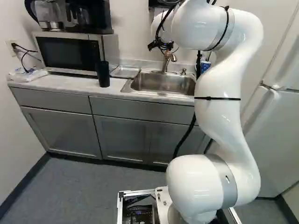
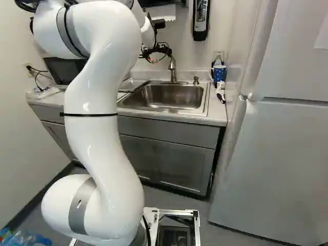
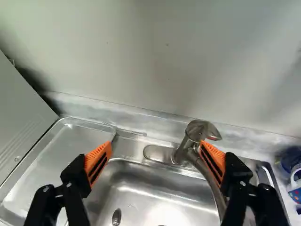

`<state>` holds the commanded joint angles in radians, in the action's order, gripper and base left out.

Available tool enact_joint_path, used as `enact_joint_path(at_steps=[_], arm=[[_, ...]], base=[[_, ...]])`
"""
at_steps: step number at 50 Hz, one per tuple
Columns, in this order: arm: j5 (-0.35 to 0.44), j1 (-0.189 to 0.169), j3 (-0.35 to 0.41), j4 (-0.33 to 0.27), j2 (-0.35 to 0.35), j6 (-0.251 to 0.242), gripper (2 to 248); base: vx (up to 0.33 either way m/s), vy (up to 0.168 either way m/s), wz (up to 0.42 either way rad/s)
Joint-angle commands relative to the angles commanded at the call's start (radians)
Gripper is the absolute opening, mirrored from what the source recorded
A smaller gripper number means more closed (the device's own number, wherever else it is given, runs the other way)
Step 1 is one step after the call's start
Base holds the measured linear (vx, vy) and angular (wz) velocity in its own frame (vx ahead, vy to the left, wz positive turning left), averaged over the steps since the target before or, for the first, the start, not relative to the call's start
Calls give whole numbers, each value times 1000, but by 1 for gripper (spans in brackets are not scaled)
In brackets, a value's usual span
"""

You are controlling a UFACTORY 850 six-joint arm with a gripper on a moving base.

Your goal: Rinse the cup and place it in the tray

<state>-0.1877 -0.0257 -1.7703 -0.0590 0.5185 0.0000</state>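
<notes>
My gripper (image 2: 154,55) hangs over the back of the sink, close to the faucet (image 2: 172,66). In the wrist view the gripper (image 3: 156,162) is open wide, nothing held; one orange pad overlaps the faucet (image 3: 200,131) in sight, contact unclear. The sink (image 3: 150,197) lies beneath. A shallow metal tray (image 3: 51,155) sits beside the basin; in the left base view this tray (image 1: 125,71) is right of the microwave. A tall black cup (image 1: 103,73) stands upright at the counter's front edge. A blue dotted cup (image 2: 219,73) stands beyond the sink's other side.
The microwave (image 1: 70,52) stands on the counter (image 1: 56,83), with a coffee maker (image 1: 88,16) on top. Behind the sink rises the wall, with a dispenser (image 2: 201,18) on it. A fridge (image 2: 282,154) borders the counter. A white object (image 2: 221,92) lies near the blue cup.
</notes>
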Motion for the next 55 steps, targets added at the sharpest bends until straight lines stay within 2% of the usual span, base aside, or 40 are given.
enact_joint_path(at_steps=[27, 40, 55], arm=[[59, 3, -114, 0, 89, 0, 247], [98, 4, -123, 0, 96, 0, 247], [98, 4, -123, 0, 96, 0, 247]], base=[[0, 0, 0], [0, 0, 0], [0, 0, 0]])
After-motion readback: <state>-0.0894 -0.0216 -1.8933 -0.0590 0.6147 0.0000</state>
